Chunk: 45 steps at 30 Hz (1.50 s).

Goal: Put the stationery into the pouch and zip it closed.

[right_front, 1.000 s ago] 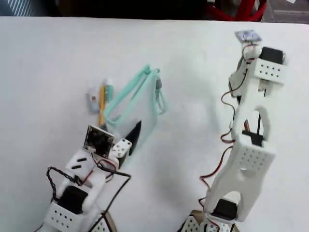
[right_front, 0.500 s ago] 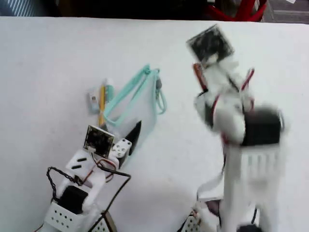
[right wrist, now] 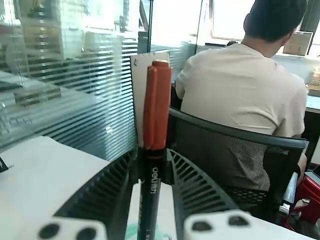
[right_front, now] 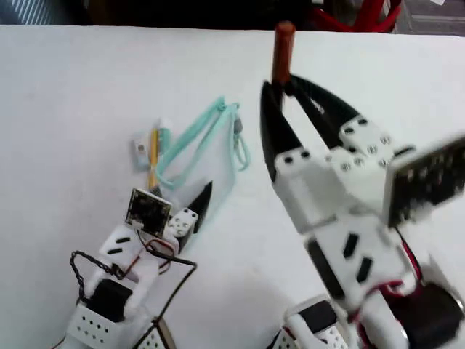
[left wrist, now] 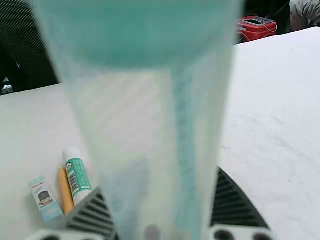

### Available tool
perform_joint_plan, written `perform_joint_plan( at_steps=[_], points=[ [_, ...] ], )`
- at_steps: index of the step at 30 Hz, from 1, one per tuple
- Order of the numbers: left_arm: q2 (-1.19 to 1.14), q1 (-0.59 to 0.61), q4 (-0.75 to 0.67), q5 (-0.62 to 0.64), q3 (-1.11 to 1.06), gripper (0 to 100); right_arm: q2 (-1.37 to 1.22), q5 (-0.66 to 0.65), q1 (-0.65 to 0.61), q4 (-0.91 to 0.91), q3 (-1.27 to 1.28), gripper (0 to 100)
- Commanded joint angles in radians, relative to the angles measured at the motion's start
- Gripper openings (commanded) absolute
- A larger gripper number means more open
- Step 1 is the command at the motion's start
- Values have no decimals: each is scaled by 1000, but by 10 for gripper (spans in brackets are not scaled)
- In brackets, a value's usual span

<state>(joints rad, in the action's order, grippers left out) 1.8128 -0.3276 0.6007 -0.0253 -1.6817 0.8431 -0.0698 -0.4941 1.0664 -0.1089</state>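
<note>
A translucent teal pouch (right_front: 205, 149) lies left of the table's middle, and my left gripper (right_front: 197, 205) is shut on its near edge. Seen from the left wrist, the pouch (left wrist: 150, 110) rises between the fingers (left wrist: 235, 205) and blocks most of what is behind it. An eraser (right_front: 139, 151), a yellow pencil (right_front: 153, 156) and a glue stick (right_front: 164, 133) lie side by side just left of the pouch. My right gripper (right_front: 280, 81) is raised high above the table, right of the pouch, shut on a red-capped marker pen (right_front: 282, 45) that stands upright (right wrist: 156, 105).
The white table (right_front: 73, 87) stretches bare to the left and far side. Beyond its far edge are a red object (right_front: 363, 14) and a dark office chair (right wrist: 235, 150) with a seated person.
The right arm swung up from the far right of the table toward the camera and leftward, and now holds the marker upright near the pouch. The left arm and pouch stayed still.
</note>
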Motion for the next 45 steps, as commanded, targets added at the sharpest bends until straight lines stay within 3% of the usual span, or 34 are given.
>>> perform_joint_plan(
  at_steps=[1,8,17,31,35,39,41,45],
  points=[
    [10,4,-12,9,5,170,-117,31,-7,-119,-6,18],
    [10,1,-12,9,5,170,-268,29,-166,-162,-8,18],
    [10,1,-12,9,5,170,-295,29,-209,-165,-2,18],
    [10,4,-14,9,9,170,-225,-43,-246,-202,253,18],
    [10,2,-14,9,9,170,-128,-61,-243,-147,281,18],
    [10,2,-15,9,8,170,-76,-178,-248,-10,301,22],
    [10,2,-17,9,8,170,-64,-215,-248,61,302,67],
    [10,1,-17,9,8,170,-68,-219,-248,120,301,263]
  ],
)
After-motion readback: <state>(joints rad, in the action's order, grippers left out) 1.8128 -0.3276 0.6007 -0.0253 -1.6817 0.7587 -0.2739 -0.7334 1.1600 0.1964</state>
